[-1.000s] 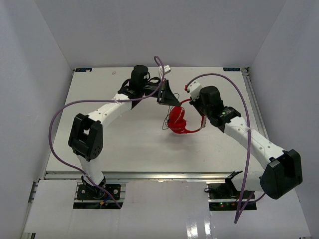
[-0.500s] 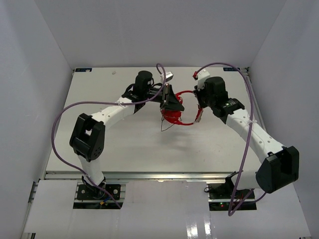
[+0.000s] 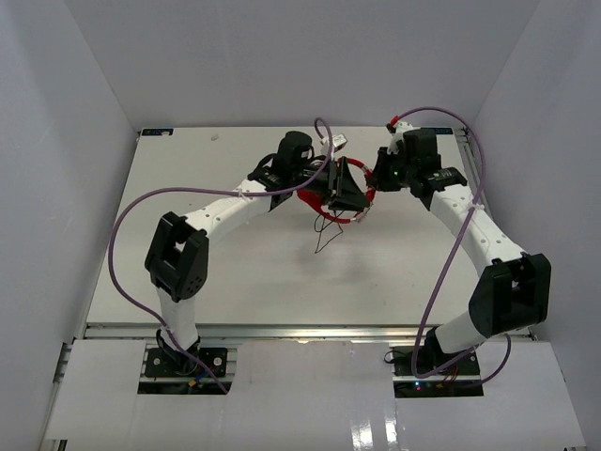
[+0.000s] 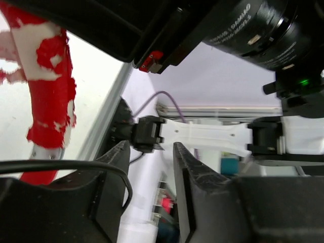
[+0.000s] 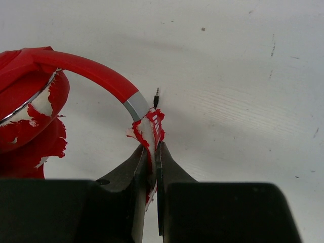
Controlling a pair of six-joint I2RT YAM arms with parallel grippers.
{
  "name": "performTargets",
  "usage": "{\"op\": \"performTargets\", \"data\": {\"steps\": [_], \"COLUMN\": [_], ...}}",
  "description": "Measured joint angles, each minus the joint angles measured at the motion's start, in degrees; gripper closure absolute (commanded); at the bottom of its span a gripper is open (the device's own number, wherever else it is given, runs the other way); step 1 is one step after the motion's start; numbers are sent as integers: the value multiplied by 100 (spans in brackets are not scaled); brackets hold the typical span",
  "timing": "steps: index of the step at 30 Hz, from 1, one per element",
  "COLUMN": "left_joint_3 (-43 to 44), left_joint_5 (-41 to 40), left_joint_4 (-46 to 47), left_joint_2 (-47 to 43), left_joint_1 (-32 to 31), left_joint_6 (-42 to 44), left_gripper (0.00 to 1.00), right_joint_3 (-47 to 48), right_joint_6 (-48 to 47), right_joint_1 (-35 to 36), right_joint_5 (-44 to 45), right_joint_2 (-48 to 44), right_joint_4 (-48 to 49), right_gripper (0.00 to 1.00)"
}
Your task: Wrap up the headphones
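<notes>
The red headphones (image 3: 313, 201) hang at the back middle of the table, mostly hidden behind both grippers. My right gripper (image 5: 153, 147) is shut on the peeling red-and-white padding of the headband (image 5: 96, 71). One ear cup (image 5: 25, 116) shows at its left, and the small plug (image 5: 156, 96) sits just past the fingertips. My left gripper (image 4: 152, 149) stands open with nothing between its fingers. The thin black cable (image 4: 76, 164) lies across its left finger, beside the headband (image 4: 50, 91). A loop of cable (image 3: 326, 235) dangles toward the table. The two grippers (image 3: 352, 188) (image 3: 377, 178) nearly touch.
Thick purple robot cables (image 3: 122, 235) (image 3: 460, 225) arch over both arms. White walls close in the table on three sides. A metal rail (image 3: 474, 188) runs along the right edge. The right arm's body (image 4: 202, 134) fills the left wrist view ahead.
Both arms have carried the headphones toward the back. The left gripper, shut a second ago, has opened. The cable now hangs lower below the headphones.
</notes>
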Motion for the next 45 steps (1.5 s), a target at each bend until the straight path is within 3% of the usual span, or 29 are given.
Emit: {"op": "performTargets", "data": {"steps": [1,7,13,19,25,30,37,38,41,45], "left_joint_3": [106,255,-1320,-3216,-4697,-4716,-4385,-4377,-4512,-4981], "left_joint_5": [-125,-1207,-2491,-3355,-4006,-4136,-4068,-4049,-3938,-3961], "left_joint_4": [-150,-1122,-1068,455,2695,3981,4757,4870,5469,6165], "left_joint_2": [46,-63,-1109,-2010,-1757,-953,-419,-407,-411,-451], "left_joint_1": [-56,-559,-1128,-1470,-1454,-1451,-1399,-1378,-1286,-1211], "left_joint_6": [154,1506,2974,3901,4405,4551,4578,4559,4437,4269], "left_gripper": [37,34,33,33,34,35,40,39,17,2], "right_joint_3": [7,322,773,1051,1183,1199,877,857,852,870], "right_joint_6": [102,549,756,1004,1337,1678,2216,2256,2274,2280], "right_joint_1": [-63,-530,-836,-997,-1206,-1433,-1587,-1597,-1618,-1636], "right_joint_5": [-92,-615,-790,-1162,-1657,-2237,-3337,-3475,-3747,-3915], "right_joint_2": [37,339,363,363,359,288,114,110,76,-9], "right_joint_4": [-1,-29,-16,-15,-19,16,578,647,795,876], "right_gripper": [92,92,92,92,92,92,92,92,92,92]}}
